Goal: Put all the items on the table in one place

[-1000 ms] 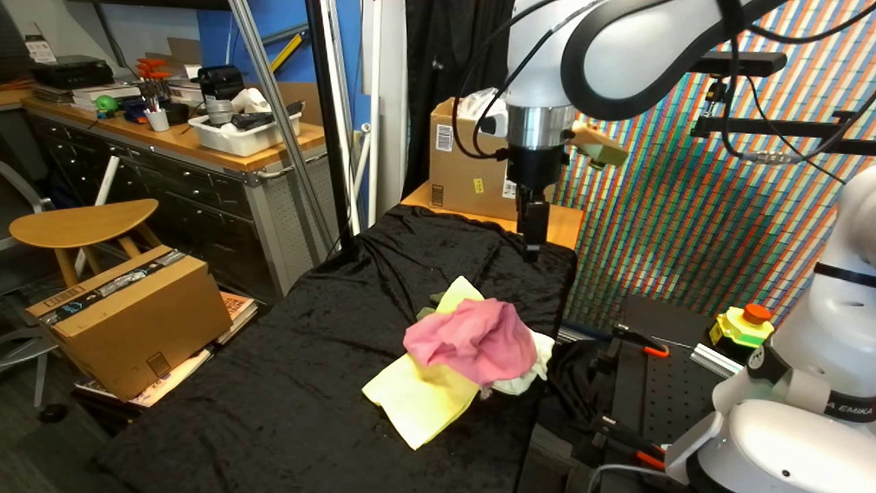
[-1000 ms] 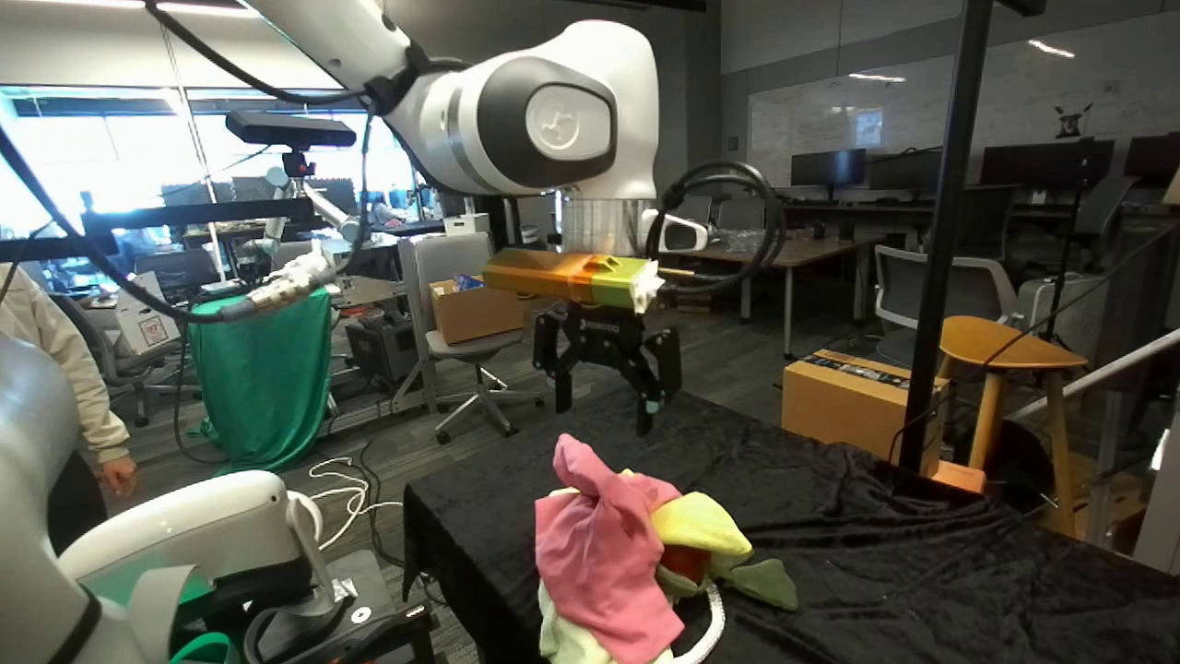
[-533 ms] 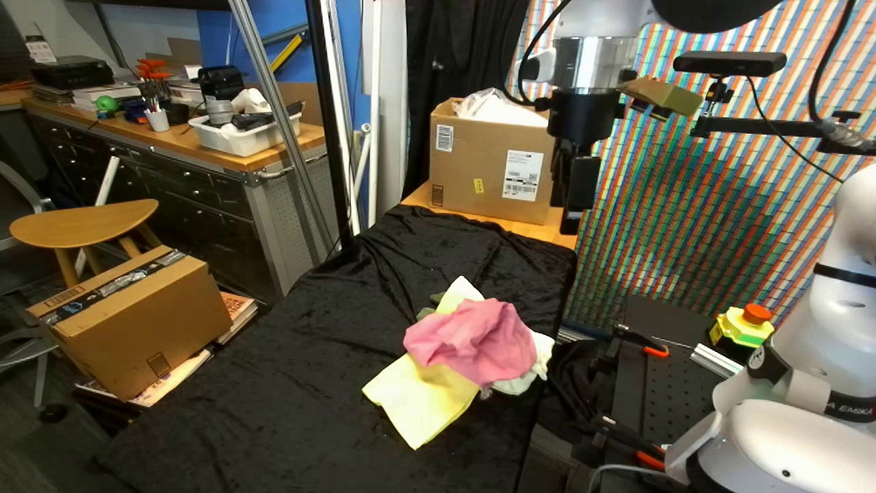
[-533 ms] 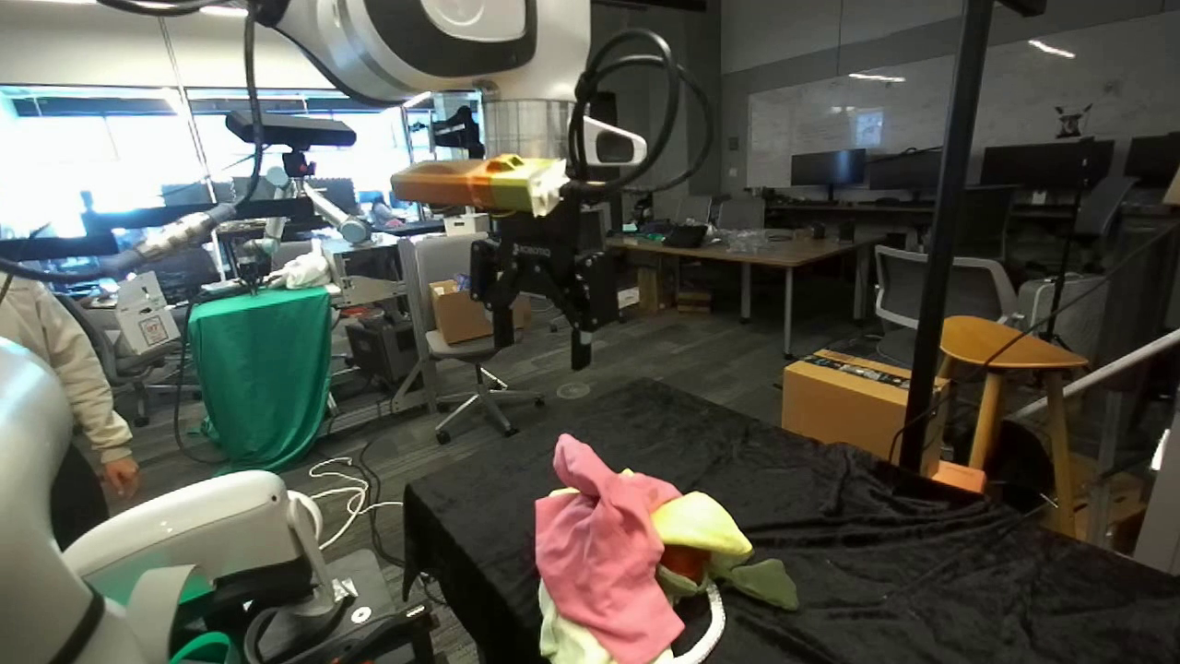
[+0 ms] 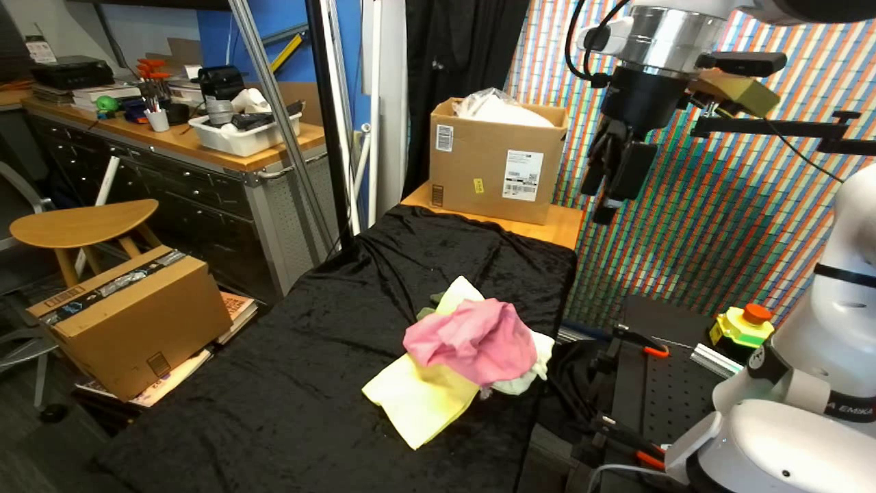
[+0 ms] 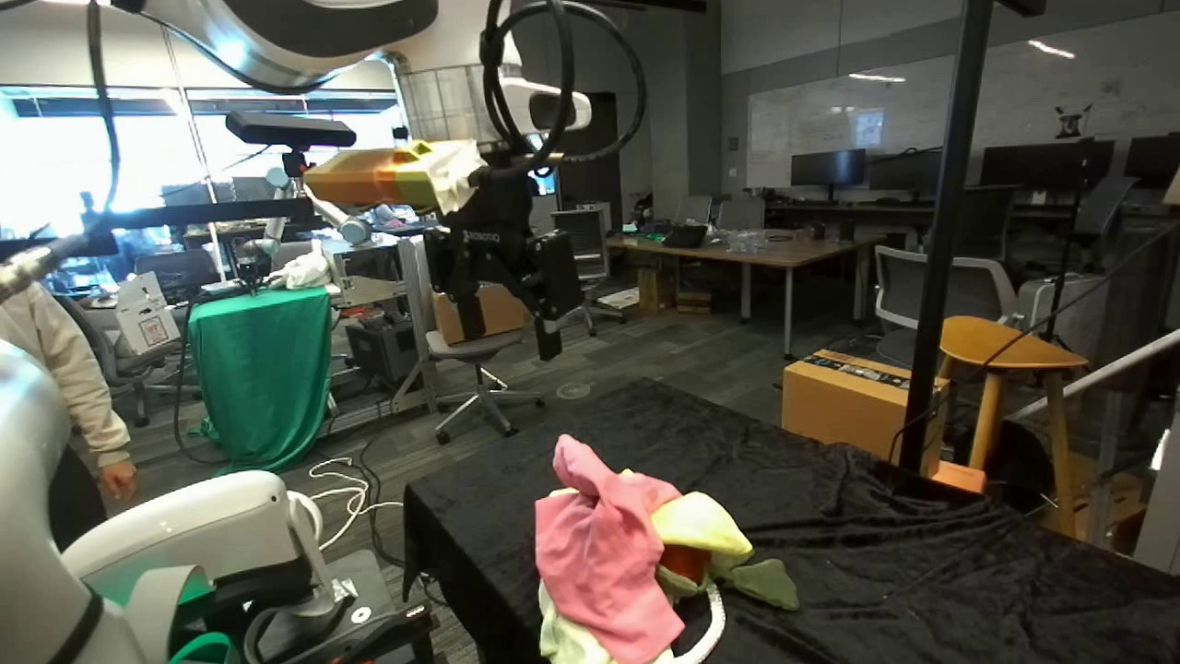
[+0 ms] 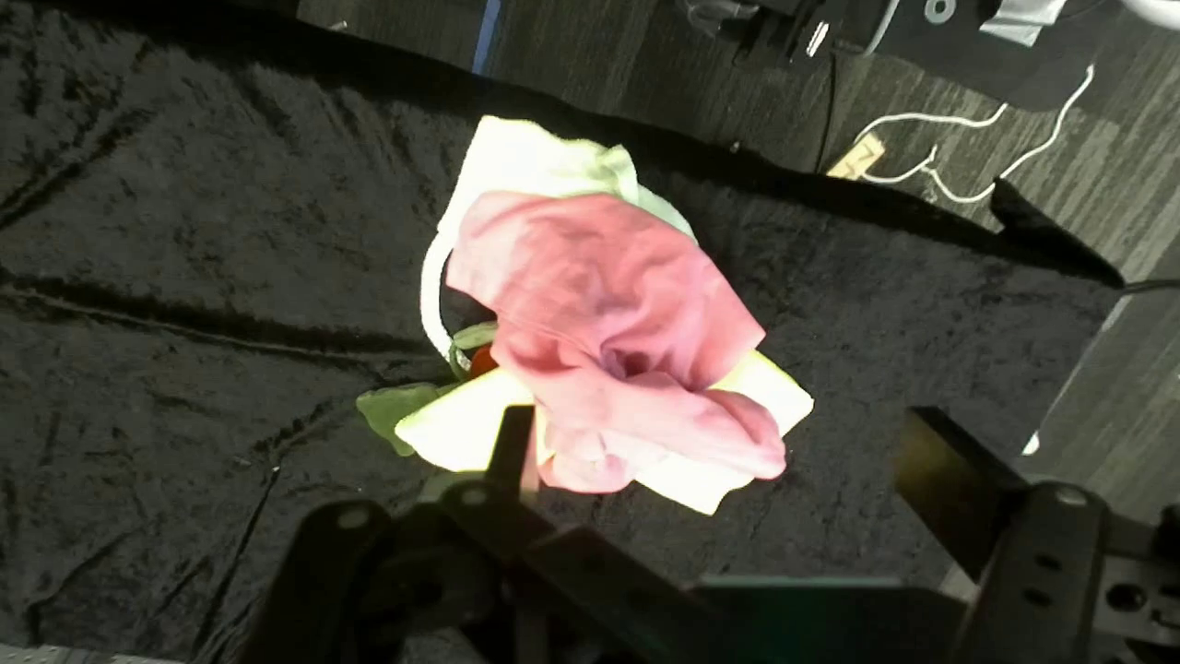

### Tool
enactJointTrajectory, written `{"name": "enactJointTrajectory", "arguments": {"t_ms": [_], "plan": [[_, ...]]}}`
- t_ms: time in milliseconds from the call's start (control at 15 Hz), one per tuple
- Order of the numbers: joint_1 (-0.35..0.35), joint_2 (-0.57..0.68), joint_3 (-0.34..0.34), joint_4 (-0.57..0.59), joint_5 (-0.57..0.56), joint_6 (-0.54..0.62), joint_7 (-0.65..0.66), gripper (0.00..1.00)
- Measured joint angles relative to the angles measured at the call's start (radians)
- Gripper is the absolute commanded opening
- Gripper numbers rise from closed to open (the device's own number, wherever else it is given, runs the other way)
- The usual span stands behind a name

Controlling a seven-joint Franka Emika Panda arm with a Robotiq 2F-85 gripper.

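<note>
While the tool (image 6: 510,332) hangs with its fingers spread apart, the pink cloth (image 5: 472,342) lies below it on the black-draped worktop (image 5: 274,404), bunched over the yellow cloth (image 5: 421,404) and a pale cloth (image 7: 544,166). Also lower than the tool and apart from it: white cord (image 6: 714,625), green piece (image 6: 763,583) and a red thing (image 6: 685,561), mostly hidden, at the edge of the cloths. Wrist view has the cloths ahead of the tool, one fingertip overlapping the yellow one by line of sight.
</note>
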Motion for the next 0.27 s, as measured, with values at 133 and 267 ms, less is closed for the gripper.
{"name": "enactJointTrajectory", "arguments": {"t_ms": [133, 267], "plan": [[-0.003, -0.032, -0.013, -0.014, -0.001, 0.028, 0.010, 1.00], [-0.001, -0.028, -0.014, -0.015, -0.001, 0.025, 0.010, 1.00]]}}
